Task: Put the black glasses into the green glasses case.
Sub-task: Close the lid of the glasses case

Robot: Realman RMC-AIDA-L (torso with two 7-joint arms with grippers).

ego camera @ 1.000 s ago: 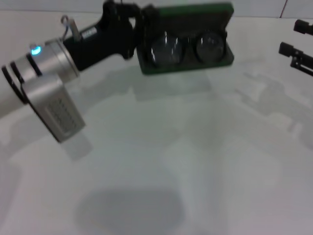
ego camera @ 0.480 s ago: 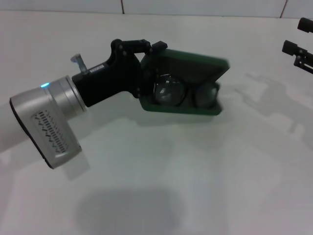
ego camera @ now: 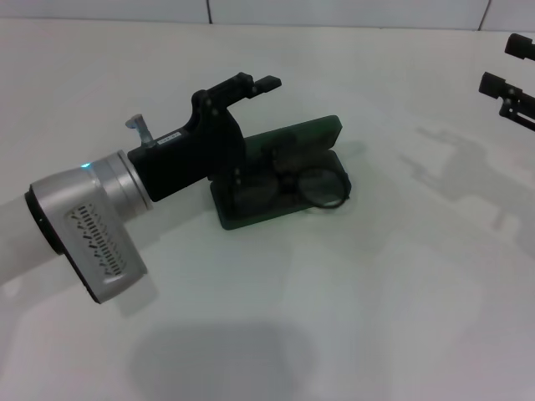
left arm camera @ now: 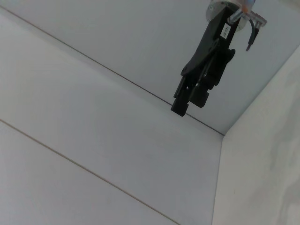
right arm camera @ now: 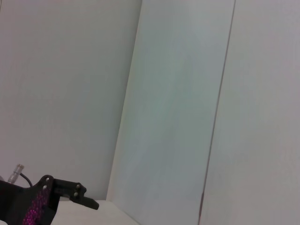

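From the head camera: on the white desk [ego camera: 401, 292], toward the far middle, the green glasses case [ego camera: 292, 138], lying with its lid standing open behind the base and not shut. Inside the base, the black glasses [ego camera: 322, 185], one round lens poking out past the case's right front edge, the other lens dim in front of the lid. Reaching in from the left, the left end effector [ego camera: 251, 125], spread wide: one finger raised free in the air above the case's left end, the other down at that same end, close against the base. Gripping nothing, as far as can be made out. Whether the lower finger touches the case or only crosses in front of it, impossible to say. Far off at the right edge, well apart from the case, the right end effector [ego camera: 510, 83], parked above the desk.

From the left wrist: pale wall panels and a corner seam, and farther off the right end effector [left arm camera: 187, 104], black, with a thin cable by its mount. No case or glasses here.

From the right wrist: more pale panels, and a small part of the left end effector [right arm camera: 61, 194], black, one finger jutting out.
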